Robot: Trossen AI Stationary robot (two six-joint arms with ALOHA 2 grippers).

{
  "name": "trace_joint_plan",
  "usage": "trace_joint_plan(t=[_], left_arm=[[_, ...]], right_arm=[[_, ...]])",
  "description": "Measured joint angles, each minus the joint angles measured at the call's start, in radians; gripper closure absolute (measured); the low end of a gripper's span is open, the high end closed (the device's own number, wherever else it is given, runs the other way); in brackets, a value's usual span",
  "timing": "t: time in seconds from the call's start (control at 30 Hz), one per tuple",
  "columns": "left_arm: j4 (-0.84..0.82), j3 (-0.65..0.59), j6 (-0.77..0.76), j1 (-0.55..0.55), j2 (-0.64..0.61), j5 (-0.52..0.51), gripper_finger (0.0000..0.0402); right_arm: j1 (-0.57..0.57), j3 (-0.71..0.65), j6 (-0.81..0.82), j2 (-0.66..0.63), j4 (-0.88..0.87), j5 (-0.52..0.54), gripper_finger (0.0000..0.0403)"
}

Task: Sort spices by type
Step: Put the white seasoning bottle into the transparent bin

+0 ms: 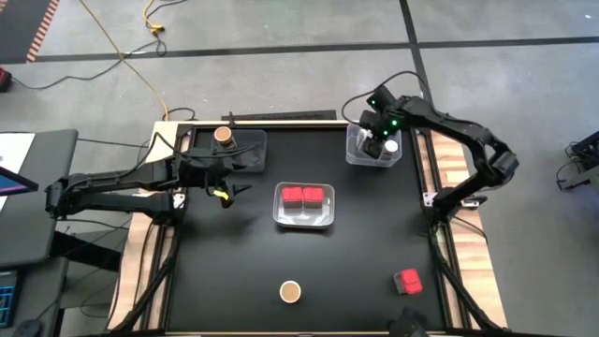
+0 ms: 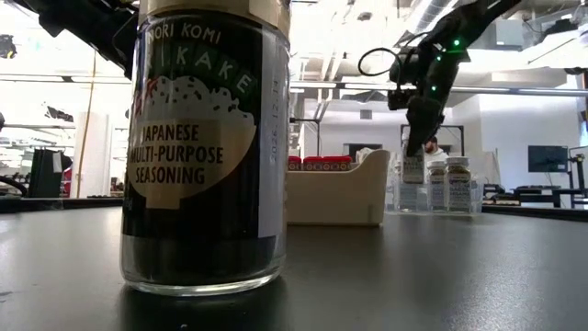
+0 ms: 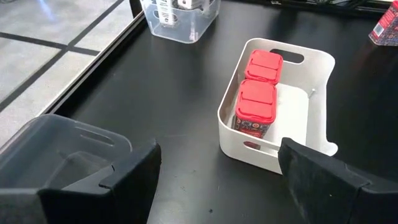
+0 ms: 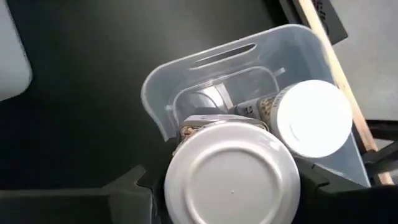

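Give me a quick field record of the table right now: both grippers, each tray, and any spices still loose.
left gripper: open, empty, beside the dark tray
right gripper: shut on a white-lidded jar, over the clear tray
dark tray: one brown-topped jar
white tray: two red containers
clear tray: at least one more white-lidded jar
loose: brown-topped jar, red container, both near the front edge

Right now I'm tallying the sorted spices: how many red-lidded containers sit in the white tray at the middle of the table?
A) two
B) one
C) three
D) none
A: the white tray holds two red containers side by side, as the left wrist view also shows, while a third red container stands alone on the table near the right front corner.
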Motion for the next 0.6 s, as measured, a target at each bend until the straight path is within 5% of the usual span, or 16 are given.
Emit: trace_joint_plan(t=[0.6], left_arm=[[0.0,0.0,0.003,0.0,0.0,-0.038,0.0091]], right_arm=[[-0.011,-0.075,-0.153,0.109,0.07,-0.006,0.0186]])
